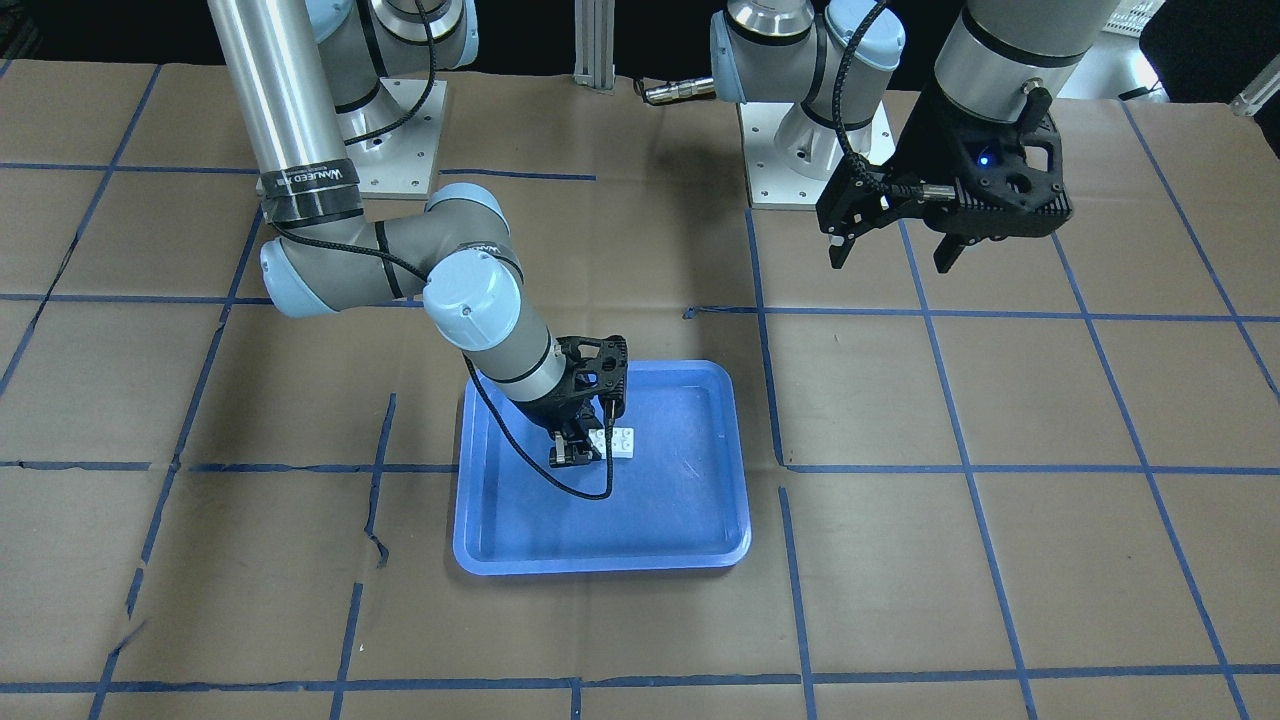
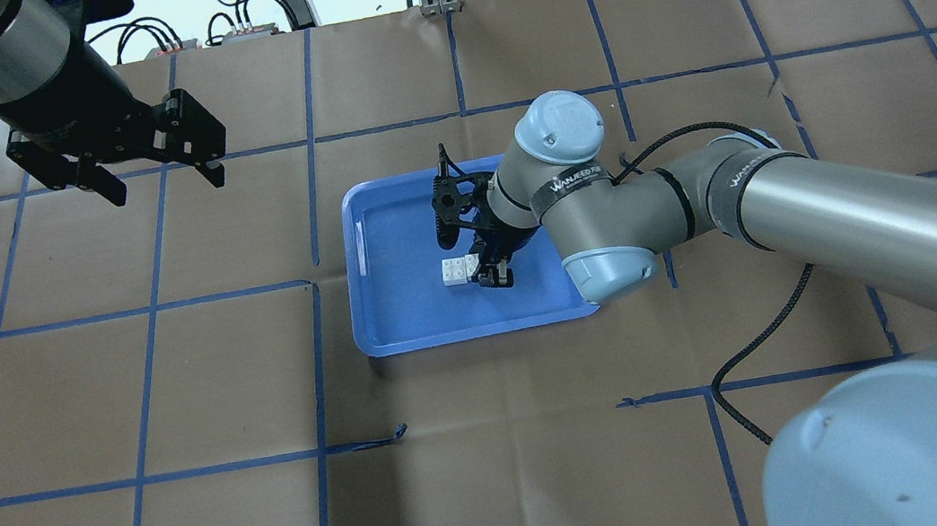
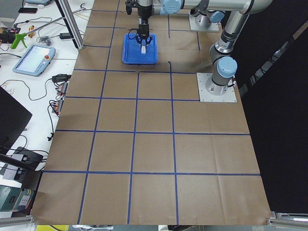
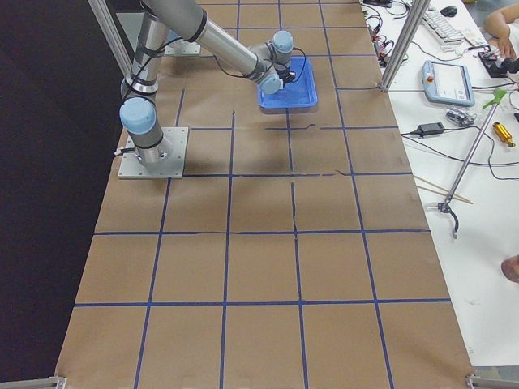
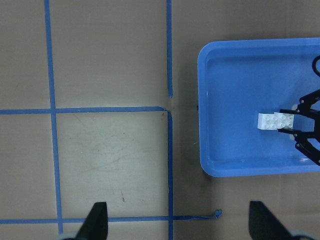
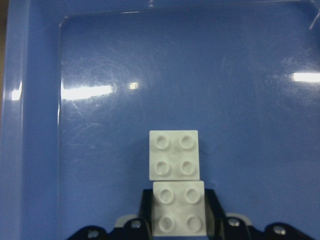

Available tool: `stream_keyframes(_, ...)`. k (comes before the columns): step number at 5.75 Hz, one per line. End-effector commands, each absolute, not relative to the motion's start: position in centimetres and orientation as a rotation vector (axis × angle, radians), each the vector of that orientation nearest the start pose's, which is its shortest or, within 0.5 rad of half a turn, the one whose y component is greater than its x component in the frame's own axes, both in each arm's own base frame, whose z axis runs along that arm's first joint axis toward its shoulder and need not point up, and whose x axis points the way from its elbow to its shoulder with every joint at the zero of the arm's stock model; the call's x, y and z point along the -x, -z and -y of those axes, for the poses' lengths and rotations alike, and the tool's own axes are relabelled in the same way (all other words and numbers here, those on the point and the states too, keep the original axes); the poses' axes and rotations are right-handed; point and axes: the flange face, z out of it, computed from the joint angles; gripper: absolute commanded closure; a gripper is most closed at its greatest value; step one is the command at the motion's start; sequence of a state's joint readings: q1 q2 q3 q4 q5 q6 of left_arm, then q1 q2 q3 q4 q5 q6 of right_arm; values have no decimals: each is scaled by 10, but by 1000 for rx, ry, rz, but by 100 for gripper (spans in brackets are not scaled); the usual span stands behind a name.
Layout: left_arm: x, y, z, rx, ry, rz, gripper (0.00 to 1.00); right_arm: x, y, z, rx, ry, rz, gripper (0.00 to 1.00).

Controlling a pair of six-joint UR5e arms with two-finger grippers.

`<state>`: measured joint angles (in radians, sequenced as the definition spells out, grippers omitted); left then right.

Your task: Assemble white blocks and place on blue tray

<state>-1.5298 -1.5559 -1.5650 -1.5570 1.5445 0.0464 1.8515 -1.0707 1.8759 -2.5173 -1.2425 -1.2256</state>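
Observation:
Two white blocks [image 6: 174, 155] are joined side by side, offset, and rest on the floor of the blue tray [image 6: 30, 125]. They also show in the front view [image 1: 620, 441], the overhead view [image 2: 455, 270] and the left wrist view [image 5: 274, 120]. My right gripper [image 2: 481, 265] reaches down into the tray [image 2: 366, 313] and is shut on the nearer block, with a finger on each side [image 6: 178, 220]. My left gripper [image 2: 149, 174] is open and empty, held high above the paper well to the left of the tray; its fingertips [image 5: 97, 222] frame the bottom of the wrist view.
The table is covered in brown paper with a grid of blue tape lines [image 2: 317, 283]. The right arm's elbow [image 2: 598, 219] and black cable [image 2: 767, 332] hang over the tray's right edge. Operators' tools and a pendant [image 4: 448, 83] lie beyond the far table edge.

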Motion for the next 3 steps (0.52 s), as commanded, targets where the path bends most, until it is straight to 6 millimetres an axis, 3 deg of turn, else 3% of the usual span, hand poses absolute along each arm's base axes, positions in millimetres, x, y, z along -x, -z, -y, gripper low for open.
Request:
stream_keyframes(1,114,-498,494,-10,52,-3155,1,-322,-173,519,1999,399,-2083,62)
stream_keyframes(3,113,-486,504,0,-1,-3154,1,-322,-173,519,1997,399,-2084,61)
